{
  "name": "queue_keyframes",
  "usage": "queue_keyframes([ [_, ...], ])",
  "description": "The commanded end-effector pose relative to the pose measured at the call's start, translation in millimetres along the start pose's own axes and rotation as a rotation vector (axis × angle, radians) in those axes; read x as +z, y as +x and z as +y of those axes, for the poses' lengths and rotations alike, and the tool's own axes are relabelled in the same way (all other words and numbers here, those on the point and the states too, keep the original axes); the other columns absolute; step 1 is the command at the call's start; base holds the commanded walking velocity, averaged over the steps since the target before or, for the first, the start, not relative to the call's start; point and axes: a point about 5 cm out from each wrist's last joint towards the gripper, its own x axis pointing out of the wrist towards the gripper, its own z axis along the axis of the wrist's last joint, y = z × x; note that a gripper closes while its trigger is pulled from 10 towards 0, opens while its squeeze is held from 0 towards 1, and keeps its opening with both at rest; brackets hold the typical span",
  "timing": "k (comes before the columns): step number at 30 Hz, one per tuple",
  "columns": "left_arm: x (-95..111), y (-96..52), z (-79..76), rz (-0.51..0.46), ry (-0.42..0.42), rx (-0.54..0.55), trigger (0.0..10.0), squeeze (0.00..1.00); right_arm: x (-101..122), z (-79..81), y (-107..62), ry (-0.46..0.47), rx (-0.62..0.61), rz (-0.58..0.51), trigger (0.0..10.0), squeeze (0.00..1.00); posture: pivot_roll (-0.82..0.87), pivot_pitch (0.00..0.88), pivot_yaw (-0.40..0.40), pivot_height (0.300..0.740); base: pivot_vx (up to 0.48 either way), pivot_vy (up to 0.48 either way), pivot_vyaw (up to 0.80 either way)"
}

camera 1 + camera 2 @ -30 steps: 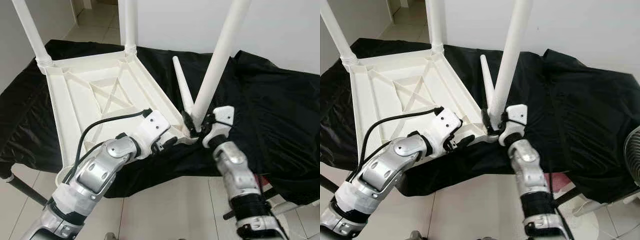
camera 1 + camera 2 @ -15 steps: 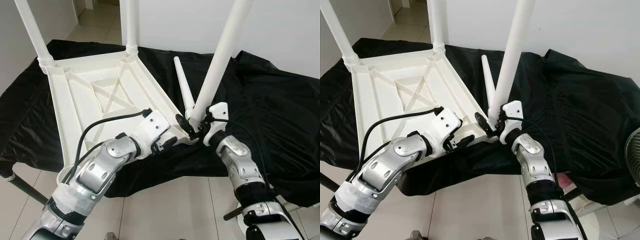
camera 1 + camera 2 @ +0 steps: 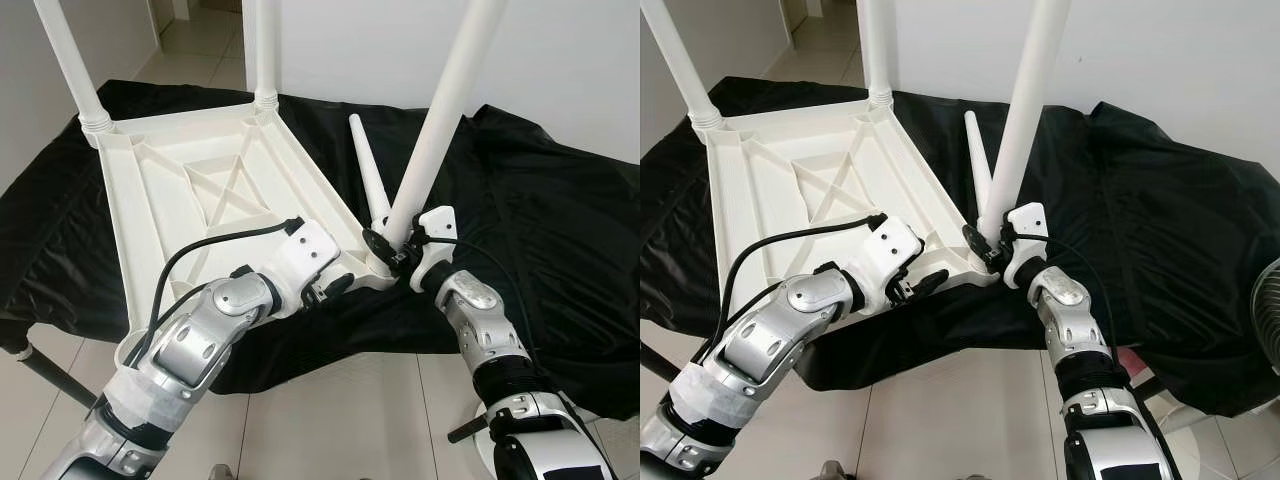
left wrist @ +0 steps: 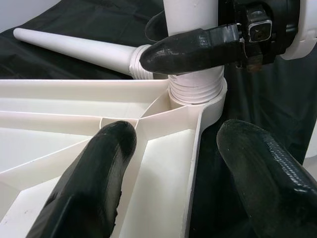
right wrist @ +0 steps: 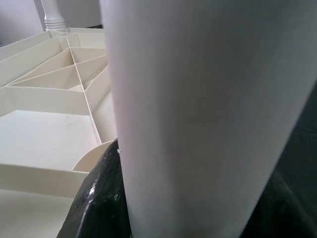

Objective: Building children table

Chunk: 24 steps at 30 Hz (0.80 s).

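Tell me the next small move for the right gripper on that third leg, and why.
Probably keep twisting the leg further into the corner socket. The right gripper is clamped near its base, threads show above the socket, and the leg leans. The left gripper straddles the tabletop rim, open, bracing. A fourth leg lies loose on the black cloth.

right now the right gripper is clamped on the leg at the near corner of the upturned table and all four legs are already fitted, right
Not quite. The right gripper is clamped on the leg at the near corner of the upturned table, but three legs stand in sockets. The fourth leg lies loose on the black cloth, as the left eye view shows.
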Motion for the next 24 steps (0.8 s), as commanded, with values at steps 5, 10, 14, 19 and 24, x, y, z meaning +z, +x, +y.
queue_keyframes([
  [5,-1.1,1.0,-5.1,0.007,0.006,-0.056,10.0,0.00,-5.0,4.1,0.1,0.077,-0.079,0.024,10.0,0.00,0.04,0.050,-0.069,0.740,0.000,0.000,0.00],
  [10,-2.1,1.2,-4.4,0.011,0.013,-0.046,10.0,0.00,-7.8,4.6,1.0,0.124,-0.168,0.044,10.0,0.00,0.03,0.046,-0.070,0.740,0.000,0.000,0.00],
  [14,-0.4,1.1,-3.8,0.002,0.015,-0.043,10.0,0.00,-7.4,11.2,-0.9,0.140,-0.331,0.033,10.0,0.00,0.04,0.042,-0.074,0.740,0.000,0.000,0.00],
  [19,1.1,1.8,-1.5,-0.016,0.032,-0.011,10.0,0.00,-4.9,22.5,-2.0,0.124,-0.489,0.006,10.0,0.00,0.04,0.035,-0.077,0.740,0.000,0.000,0.00],
  [24,3.8,4.0,5.7,-0.030,0.023,0.063,10.0,0.00,-1.5,35.4,-2.7,0.126,-0.562,-0.023,10.0,0.00,0.04,0.030,-0.072,0.740,0.000,0.000,0.00],
])
